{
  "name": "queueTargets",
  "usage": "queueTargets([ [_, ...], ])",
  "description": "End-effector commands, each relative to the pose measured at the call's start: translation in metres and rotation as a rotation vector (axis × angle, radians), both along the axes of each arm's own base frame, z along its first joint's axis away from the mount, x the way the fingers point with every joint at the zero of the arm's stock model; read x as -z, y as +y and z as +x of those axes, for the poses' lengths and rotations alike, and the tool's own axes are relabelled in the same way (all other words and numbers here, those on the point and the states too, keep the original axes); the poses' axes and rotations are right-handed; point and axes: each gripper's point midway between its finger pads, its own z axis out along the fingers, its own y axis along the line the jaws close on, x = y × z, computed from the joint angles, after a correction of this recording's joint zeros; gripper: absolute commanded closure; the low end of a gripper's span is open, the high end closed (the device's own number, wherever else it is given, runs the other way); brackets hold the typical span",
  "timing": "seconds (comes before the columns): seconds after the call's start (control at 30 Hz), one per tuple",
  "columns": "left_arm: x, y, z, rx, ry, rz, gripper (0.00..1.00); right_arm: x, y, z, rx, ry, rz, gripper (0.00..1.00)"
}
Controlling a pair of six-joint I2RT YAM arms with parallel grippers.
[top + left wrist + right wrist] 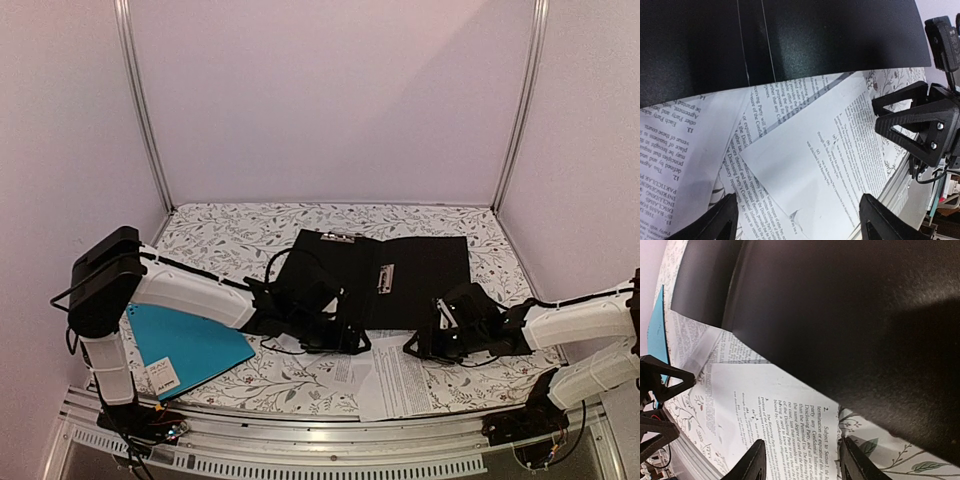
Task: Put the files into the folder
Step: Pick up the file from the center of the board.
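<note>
The left end effector [799,207] spreads wide over the files [805,160] at centre frame. The right end effector [799,452] stands half-open, apparently gripping nothing, just below the folder [850,315].

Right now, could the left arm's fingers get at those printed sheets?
Probably yes: the left fingers hang open right over the files, with nothing between; the black folder covers only their far part.

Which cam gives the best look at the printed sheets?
Left wrist: the sheets fill the frame, overlapping, text readable, partly tucked under the black folder. Right wrist shows only a couple of sheets poking out from the folder's edge. Top view shows them small, text unreadable.
</note>
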Motion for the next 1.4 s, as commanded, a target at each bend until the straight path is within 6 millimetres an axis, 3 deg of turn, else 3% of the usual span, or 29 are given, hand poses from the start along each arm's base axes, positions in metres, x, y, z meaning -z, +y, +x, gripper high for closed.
queueTargets([
  [0.0,-0.007,0.006,0.003,0.004,-0.019,0.026,0.16,0.012,-0.010,0.003,0.022,0.016,-0.096,0.49],
  [0.4,0.013,0.013,-0.019,0.088,0.085,0.115,0.16,0.026,0.002,-0.007,0.033,0.123,-0.040,0.49],
  [0.57,0.022,0.007,-0.024,0.116,0.136,0.111,0.15,0.027,0.014,-0.007,0.042,0.146,0.024,0.50],
  [0.83,0.033,0.008,-0.020,0.101,0.176,0.089,0.16,0.034,0.020,-0.011,0.051,0.185,0.063,0.51],
  [1.13,0.042,0.009,-0.016,0.098,0.197,0.077,0.16,0.028,0.019,-0.012,0.051,0.169,0.085,0.51],
  [1.37,0.045,0.004,-0.018,0.116,0.213,0.065,0.17,0.029,0.036,-0.012,-0.013,0.185,0.123,0.55],
])
